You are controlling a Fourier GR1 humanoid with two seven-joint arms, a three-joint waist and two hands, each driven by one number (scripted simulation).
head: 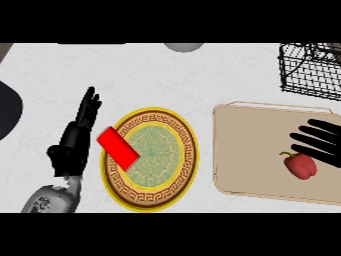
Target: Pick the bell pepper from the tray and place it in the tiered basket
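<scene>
Head view shows the beige tray [239, 150] at the right of the counter, and everything else is placed from it. On the tray's right half lies the red bell pepper [301, 165], stem pointing toward the tray's left side. Just above and to the right of the pepper hovers the right hand [339, 147], fingers straight and spread, curled round nothing; whether it touches the pepper is unclear. Beyond the tray's far right corner stands the black wire tiered basket [317, 72]. Left of the tray sits a patterned plate [152, 197] with a red block [118, 146] lying across its left rim. Further left, the left hand [77, 135] rests open, fingers straight and close together.

The step in hand looks like the reach for the pepper. Next, the fingers need to settle over it and close before any lift toward the basket.
</scene>
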